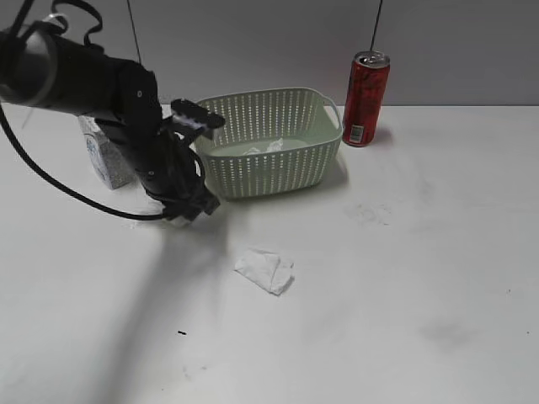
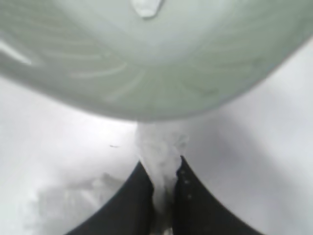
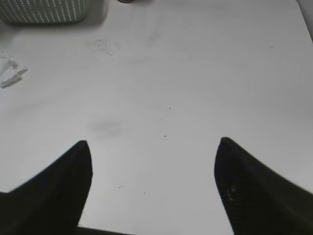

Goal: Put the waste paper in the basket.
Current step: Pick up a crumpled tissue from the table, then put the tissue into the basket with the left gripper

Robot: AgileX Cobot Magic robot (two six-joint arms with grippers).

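One tissue wad (image 2: 159,156) pinched between left gripper (image 2: 164,196) jaws, basket (image 2: 146,83) just ahead.
Soft, light, crushable; right gripper (image 3: 154,147) wide, empty.

Arm hides part of the tissue pack (image 1: 105,156).

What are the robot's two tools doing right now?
Left tool: closed on a wad of waste paper, beside the green basket.
Right tool: open, holding nothing, above the bare table.
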